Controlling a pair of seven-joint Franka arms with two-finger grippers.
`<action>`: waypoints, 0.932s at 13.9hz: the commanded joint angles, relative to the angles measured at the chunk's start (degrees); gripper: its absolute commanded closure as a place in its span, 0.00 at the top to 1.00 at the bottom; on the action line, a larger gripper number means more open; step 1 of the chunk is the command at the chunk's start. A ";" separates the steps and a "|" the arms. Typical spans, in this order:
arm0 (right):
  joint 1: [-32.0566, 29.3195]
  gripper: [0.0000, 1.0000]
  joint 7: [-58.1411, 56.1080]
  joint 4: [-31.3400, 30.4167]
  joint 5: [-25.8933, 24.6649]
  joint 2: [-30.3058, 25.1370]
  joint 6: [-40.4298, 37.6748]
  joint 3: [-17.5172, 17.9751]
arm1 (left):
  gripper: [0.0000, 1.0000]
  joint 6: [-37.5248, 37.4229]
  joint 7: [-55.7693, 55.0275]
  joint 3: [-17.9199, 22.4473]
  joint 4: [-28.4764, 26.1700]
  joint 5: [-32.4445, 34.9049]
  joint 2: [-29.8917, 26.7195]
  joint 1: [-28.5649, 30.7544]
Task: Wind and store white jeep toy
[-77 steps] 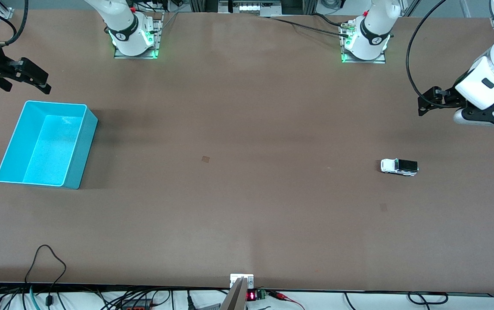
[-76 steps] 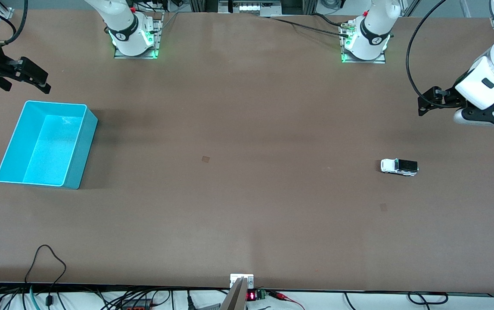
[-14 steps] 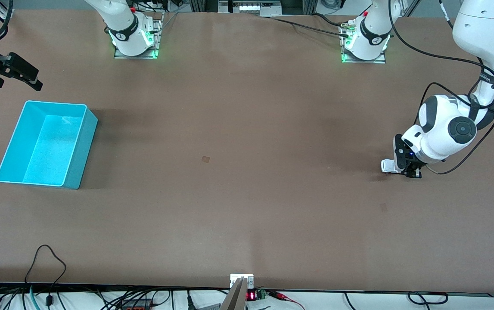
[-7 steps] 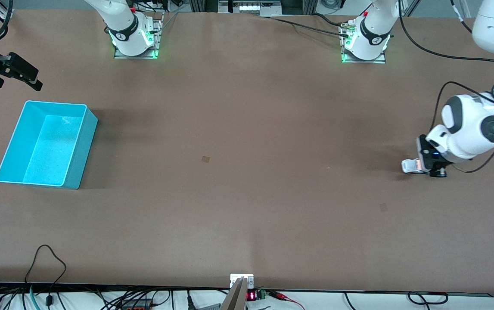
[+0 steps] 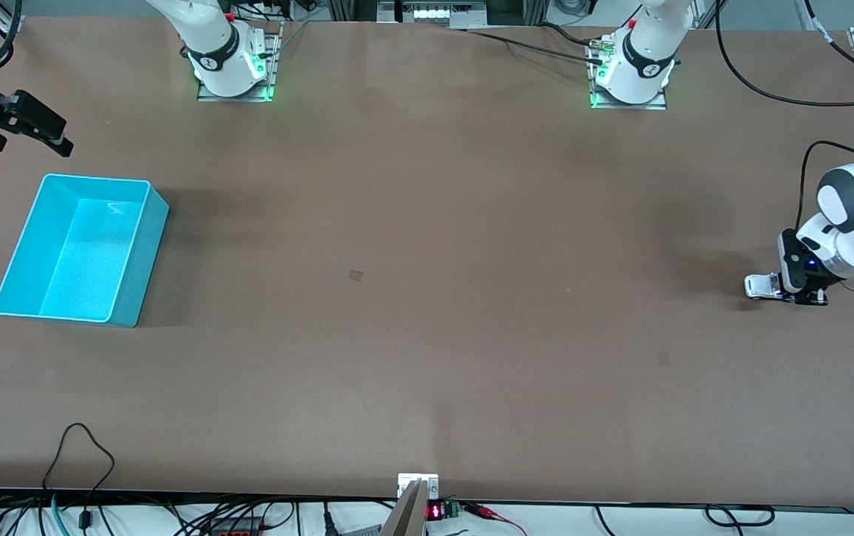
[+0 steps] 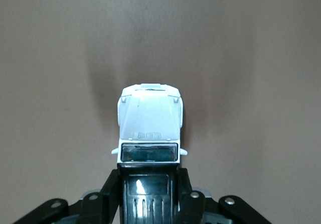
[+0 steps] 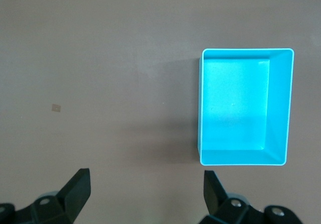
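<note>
Now, in the front view, the left gripper (image 5: 790, 292) is pressing down at the table's (image 5: 427, 335) left-arm end, at about three o'clock from the table's middle, fingers closed on the white jeep toy (image 5: 762, 286), whose white nose is sticking out toward nine o'clock. Holding the toy low with its wheels seemingly on the surface suits a pull-back wind, so I judge the winding step to be in hand. The cyan bin (image 5: 24, 246) is sitting empty at the right-arm end, near nine o'clock, well apart from the toy. The right gripper (image 5: 21, 130) is waiting over the table just at twelve o'clock of the bin, likely placed to handle the storing. In the left wrist view, the fingers (image 6: 113, 191) are clamping the jeep's (image 6: 149, 121) black rear section from both sides while its hood is projecting clear of the tips toward twelve o'clock. In the right wrist view, the right gripper's (image 7: 145, 186) fingers are spread wide, holding nothing, with the bin (image 7: 286, 103) lying at about one o'clock of them.
</note>
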 commanded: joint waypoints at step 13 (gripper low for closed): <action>-0.33 1.00 -0.92 -0.84 1.62 -1.47 -0.25 -0.10 | 1.00 -10.23 0.56 -2.32 2.39 1.22 -1.50 1.06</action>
